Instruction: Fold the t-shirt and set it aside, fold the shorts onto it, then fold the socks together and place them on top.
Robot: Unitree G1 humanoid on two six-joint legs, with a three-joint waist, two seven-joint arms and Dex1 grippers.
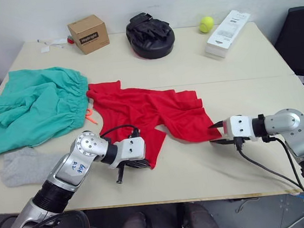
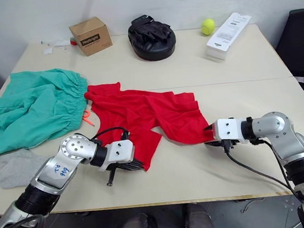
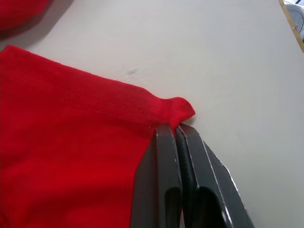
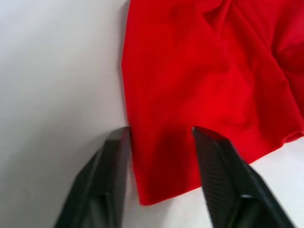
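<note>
- the t-shirt (image 1: pixel 146 112) is lying crumpled and spread across the middle of the desk (image 1: pixel 244 63), reaching toward the front edge.
- the left hand (image 1: pixel 141 154) is lying low on the desk near the front edge, its two black fingers (image 3: pixel 166 175) pressed together and pinching a hemmed corner of the t-shirt.
- the right hand (image 1: pixel 219 135) is lying low toward the front right of the desk, its fingers (image 4: pixel 114 166) spread apart and sitting on either side of the t-shirt's near right corner; they are not pinching the cloth.
- the shorts (image 1: pixel 31 107) are lying bunched along the left edge of the desk, their gathered waistband just beside the t-shirt, with the orange drawstring (image 1: pixel 89 116) showing between the two garments.
- the socks (image 1: pixel 24 165) are lying at the front left corner of the desk, just in front of the shorts and beside the left arm.
- along the back edge of the desk, a cardboard box (image 1: pixel 88 34) is sitting toward the left, a black padded mitt (image 1: pixel 150 35) in the middle, and a tennis ball (image 1: pixel 205 24) and a white package (image 1: pixel 228 32) toward the right.
</note>
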